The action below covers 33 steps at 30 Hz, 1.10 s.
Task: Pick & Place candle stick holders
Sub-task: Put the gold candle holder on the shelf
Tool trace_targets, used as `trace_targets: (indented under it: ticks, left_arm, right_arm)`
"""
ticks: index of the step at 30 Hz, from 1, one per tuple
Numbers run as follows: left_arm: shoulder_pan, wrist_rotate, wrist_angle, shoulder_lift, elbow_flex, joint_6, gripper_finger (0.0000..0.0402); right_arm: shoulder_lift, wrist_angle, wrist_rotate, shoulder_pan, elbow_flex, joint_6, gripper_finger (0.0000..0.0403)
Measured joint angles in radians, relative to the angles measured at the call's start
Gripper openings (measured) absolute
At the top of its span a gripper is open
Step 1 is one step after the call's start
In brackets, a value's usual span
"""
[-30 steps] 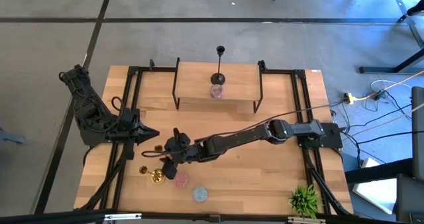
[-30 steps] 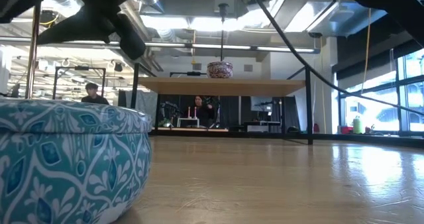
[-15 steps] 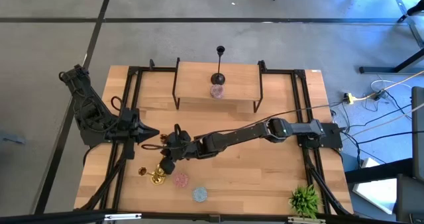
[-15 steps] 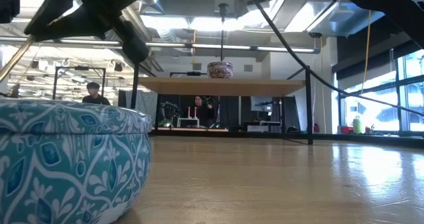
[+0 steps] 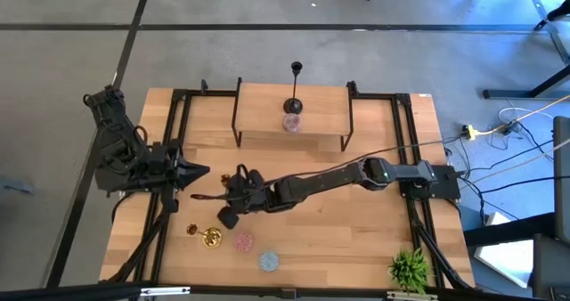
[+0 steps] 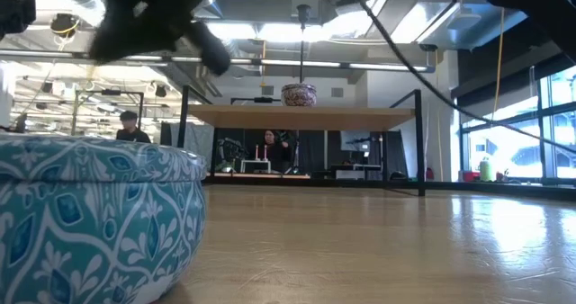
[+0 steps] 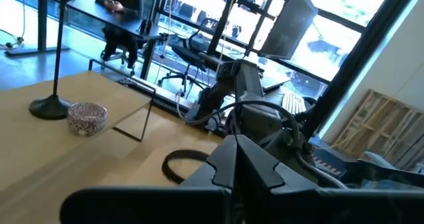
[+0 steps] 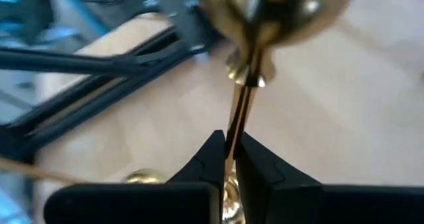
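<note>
My right gripper [image 8: 228, 141] is shut on a shiny gold stick holder [image 8: 242, 98], over the table's near left part [image 5: 228, 210]. The stick is tilted, and its round gold end [image 8: 278, 5] shows beyond the fingers. Two gold parts [image 5: 211, 239] [image 5: 191, 230] show on the table close by. A pink squat holder [image 5: 242, 240] and a light blue one [image 5: 268, 262] rest on the table. On the raised shelf [image 5: 267, 114] stand a black stick holder [image 5: 292, 103] and a small patterned squat holder [image 5: 291, 123]. My left gripper [image 5: 205, 170] is shut on nothing and hangs at the left. My right gripper pinches the gold stick's thin stem [image 8: 233, 128] between its two fingers. The fingers slant down from the table's right side and lie across the stem. The stick is tilted. I cannot tell whether any part of it still touches the table.
The shelf's black legs [image 5: 236, 114] [image 5: 349, 114] stand on the far half of the table. A green spiky plant [image 5: 410, 267] sits at the near right corner. Black frame rails [image 5: 169, 150] run along both table sides. The light blue holder [image 6: 90, 223] fills the low view's left.
In the low view the gold stick stood upright at the left, then tipped over slantwise, and now it has left that view. My right gripper has turned at the wrist and shifted a little toward the table's far edge.
</note>
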Motion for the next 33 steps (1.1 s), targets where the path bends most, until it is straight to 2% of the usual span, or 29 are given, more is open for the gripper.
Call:
trace_targets:
  ticks: [11,19,23,27,33]
  left_arm:
    - [-0.001,-0.025,-0.001,0.000,0.000,0.007,0.0001]
    - [-0.001,-0.049,-0.001,-0.008,0.000,0.025,0.0002]
    - [-0.001,-0.049,-0.001,-0.008,0.000,0.025,0.0002]
    - [-0.001,-0.045,-0.001,-0.008,0.000,0.024,0.0002]
    - [0.000,-0.077,0.000,-0.008,0.000,0.024,0.0002]
  right_arm:
    - [-0.234,-0.254,0.372,0.022,0.000,-0.009,0.0024]
    - [-0.459,-0.477,0.568,0.074,0.000,-0.004,0.0024]
    - [-0.568,-0.600,0.642,0.098,0.002,0.067,0.0024]
    - [-0.640,-0.752,0.587,0.104,0.001,0.197,0.0024]
    - [-0.700,-1.012,0.294,0.107,0.001,0.327,0.0024]
